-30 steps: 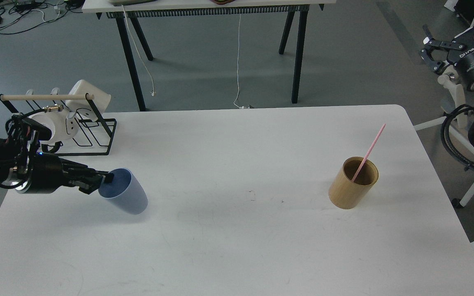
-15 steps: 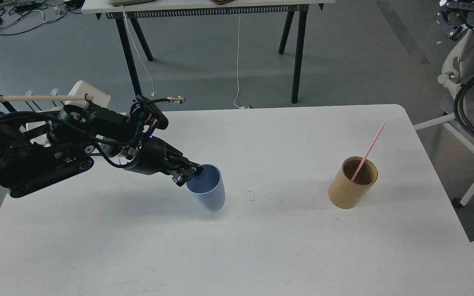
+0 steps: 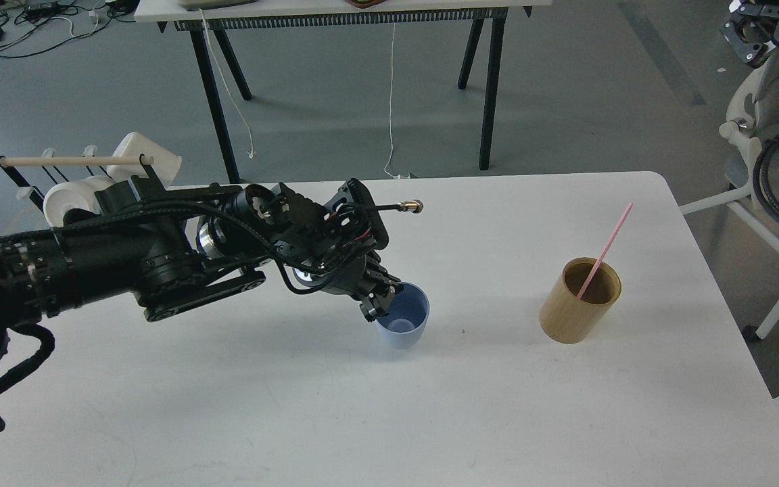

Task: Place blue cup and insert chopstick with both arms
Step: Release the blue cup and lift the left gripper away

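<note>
The blue cup [image 3: 403, 326] is being carried low over the middle of the white counter [image 3: 389, 419], its open mouth facing up. My left jaws [image 3: 381, 302] are clamped on the cup's left rim — one finger inside the mouth, the other outside the wall. My left arm [image 3: 159, 260] reaches in low from the left edge, its black links and cable loops stretched across the counter's left half.

To the right of the cup, well apart from it, stands a tan cylindrical holder [image 3: 579, 301], tilted a little in this view. The pink chopstick [image 3: 607, 247] leans inside it, its lower end down in the holder and its upper end slanting up to the right, well above the rim.

My right jaws [image 3: 761, 27] hang at the top right corner, off the counter and over the floor — dark and partly cut by the frame's edge, so I cannot tell how they stand.

At the counter's far left corner sits a black wire rack [image 3: 31, 177] with a wooden rod across its top, holding white mugs [image 3: 139, 157]. Behind the counter, a second table on black legs [image 3: 491, 88] stands on the grey floor.
</note>
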`<control>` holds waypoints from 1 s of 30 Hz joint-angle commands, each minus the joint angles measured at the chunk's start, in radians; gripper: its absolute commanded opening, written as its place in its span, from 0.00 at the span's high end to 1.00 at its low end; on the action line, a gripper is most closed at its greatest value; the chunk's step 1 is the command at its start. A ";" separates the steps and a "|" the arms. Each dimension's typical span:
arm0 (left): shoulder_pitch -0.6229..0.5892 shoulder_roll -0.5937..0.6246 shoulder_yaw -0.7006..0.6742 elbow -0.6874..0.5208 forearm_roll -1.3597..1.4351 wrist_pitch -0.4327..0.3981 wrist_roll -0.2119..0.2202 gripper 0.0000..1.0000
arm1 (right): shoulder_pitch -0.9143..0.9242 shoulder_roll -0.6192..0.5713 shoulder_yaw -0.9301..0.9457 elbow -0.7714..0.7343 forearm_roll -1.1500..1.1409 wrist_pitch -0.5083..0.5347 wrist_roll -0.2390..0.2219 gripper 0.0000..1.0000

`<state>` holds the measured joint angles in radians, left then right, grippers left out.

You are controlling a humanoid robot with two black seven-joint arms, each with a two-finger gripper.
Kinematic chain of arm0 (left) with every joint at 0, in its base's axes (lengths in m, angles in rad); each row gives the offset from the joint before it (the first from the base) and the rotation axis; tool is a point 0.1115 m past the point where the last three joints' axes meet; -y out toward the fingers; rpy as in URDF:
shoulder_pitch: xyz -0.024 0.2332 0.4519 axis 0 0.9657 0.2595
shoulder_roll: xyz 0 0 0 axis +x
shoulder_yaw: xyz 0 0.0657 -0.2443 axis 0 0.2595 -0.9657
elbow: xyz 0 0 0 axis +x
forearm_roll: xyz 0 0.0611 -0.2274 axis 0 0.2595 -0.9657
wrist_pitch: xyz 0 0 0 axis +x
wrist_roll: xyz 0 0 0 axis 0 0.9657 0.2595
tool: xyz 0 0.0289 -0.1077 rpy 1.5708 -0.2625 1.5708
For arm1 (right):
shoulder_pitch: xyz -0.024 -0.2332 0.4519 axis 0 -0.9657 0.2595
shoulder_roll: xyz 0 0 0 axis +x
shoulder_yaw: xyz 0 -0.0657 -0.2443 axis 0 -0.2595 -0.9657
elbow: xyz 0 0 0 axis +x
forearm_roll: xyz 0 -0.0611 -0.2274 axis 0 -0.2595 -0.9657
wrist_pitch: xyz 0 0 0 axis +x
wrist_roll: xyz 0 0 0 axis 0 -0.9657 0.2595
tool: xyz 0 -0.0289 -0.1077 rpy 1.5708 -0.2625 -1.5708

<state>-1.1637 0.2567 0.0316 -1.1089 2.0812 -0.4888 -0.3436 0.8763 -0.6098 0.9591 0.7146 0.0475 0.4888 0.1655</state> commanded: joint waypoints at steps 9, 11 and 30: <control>0.018 -0.030 -0.002 0.017 -0.001 0.000 0.000 0.89 | -0.005 0.001 0.000 0.000 -0.001 0.000 0.000 0.01; 0.018 -0.030 -0.006 0.032 -0.004 0.000 0.000 0.86 | -0.005 0.001 0.000 0.002 -0.001 0.000 0.000 0.01; 0.078 0.015 -0.508 0.127 -0.374 0.000 -0.003 0.00 | -0.014 -0.096 -0.032 0.038 -0.005 0.000 -0.001 0.01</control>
<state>-1.0985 0.2689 -0.3607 -1.0359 1.7915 -0.4886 -0.3401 0.8621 -0.6694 0.9481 0.7351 0.0431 0.4887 0.1644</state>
